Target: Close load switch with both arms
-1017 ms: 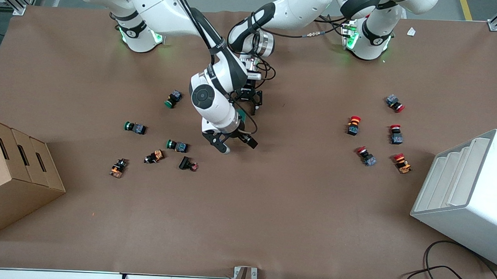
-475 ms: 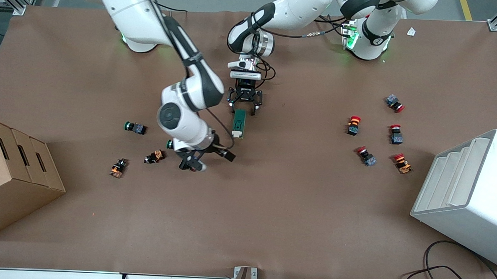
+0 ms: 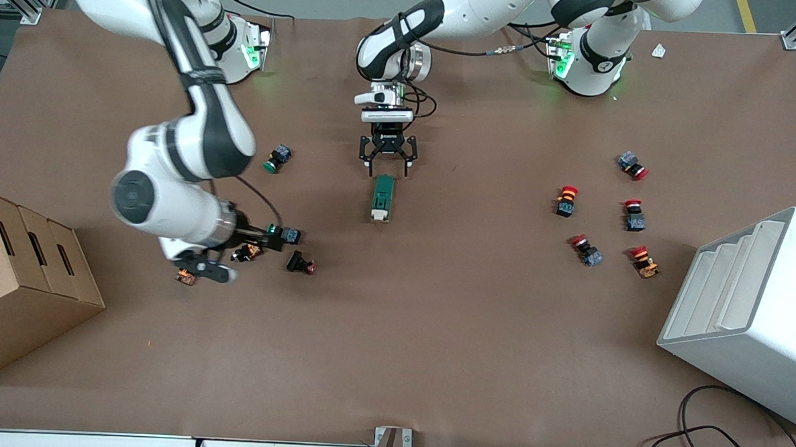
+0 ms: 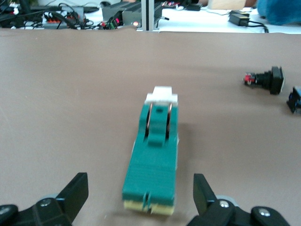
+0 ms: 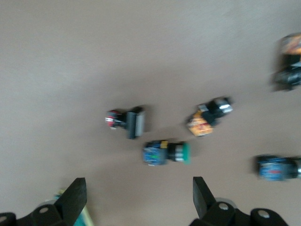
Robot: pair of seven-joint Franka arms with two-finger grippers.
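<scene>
The load switch [image 3: 381, 198], a long dark green block with a white piece at the end nearer the front camera, lies flat on the brown table. My left gripper [image 3: 387, 168] is open and empty, low at the switch's other end. In the left wrist view the switch [image 4: 153, 155] runs away from between the open fingers [image 4: 77, 190], which do not touch it. My right gripper [image 3: 241, 254] is open and empty over a cluster of push-buttons toward the right arm's end. The right wrist view shows its open fingers [image 5: 75, 197] above bare table.
Green, orange and red push-buttons [image 3: 283, 233] lie under and around the right gripper, and also show in the right wrist view [image 5: 167, 153]. Red push-buttons [image 3: 586, 250] lie toward the left arm's end. A cardboard box [image 3: 27, 261] and a white bin [image 3: 750, 313] stand at the table's ends.
The right arm has swung away from the load switch toward its own end of the table, over the push-buttons. The left gripper has drawn back slightly from the switch.
</scene>
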